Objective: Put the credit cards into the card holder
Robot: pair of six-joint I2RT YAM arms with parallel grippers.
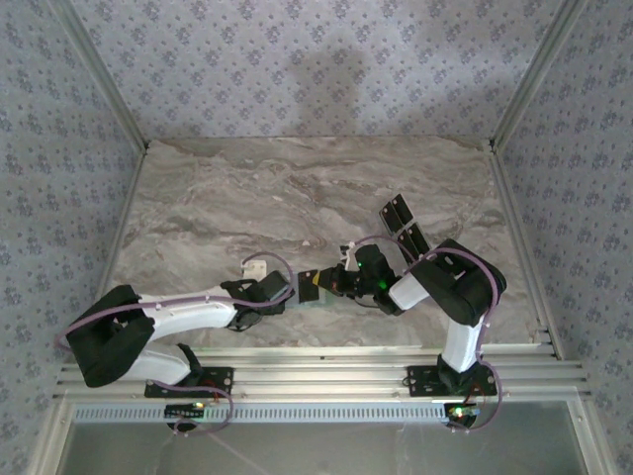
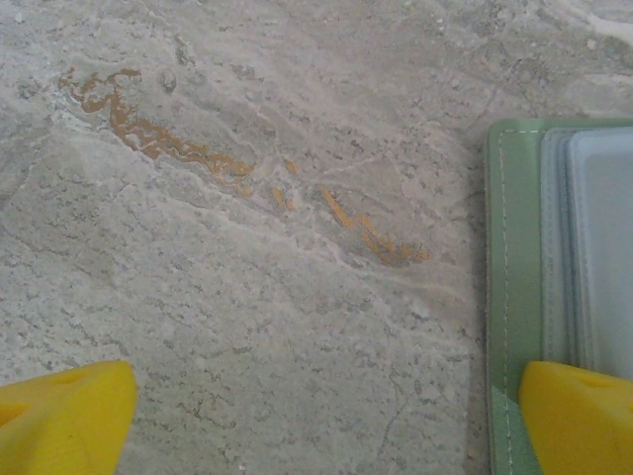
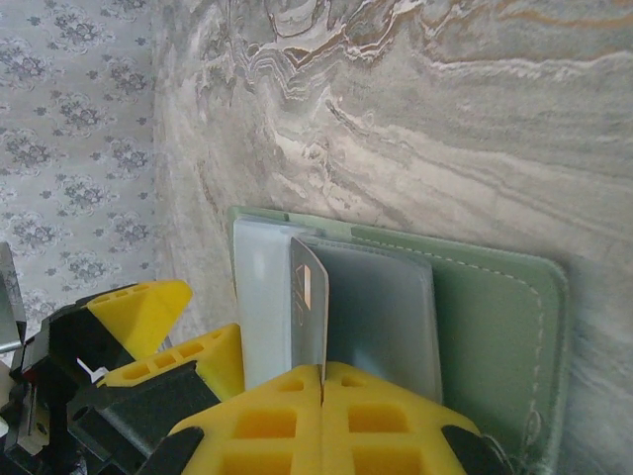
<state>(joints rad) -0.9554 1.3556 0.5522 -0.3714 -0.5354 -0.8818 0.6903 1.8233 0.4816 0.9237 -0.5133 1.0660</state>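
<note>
The card holder (image 3: pixel 495 336) lies open on the marble table (image 2: pixel 247 297). The right gripper (image 3: pixel 322 381) has its jaws closed on one credit card (image 3: pixel 309 297), which stands on edge at the holder's clear sleeves (image 3: pixel 381 307). The left gripper (image 2: pixel 316 426) has its jaws wide open, with one fingertip over the holder's green edge.

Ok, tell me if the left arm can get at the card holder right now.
Probably yes: the open left gripper hangs right over the card holder at its edge, with nothing in between.
</note>
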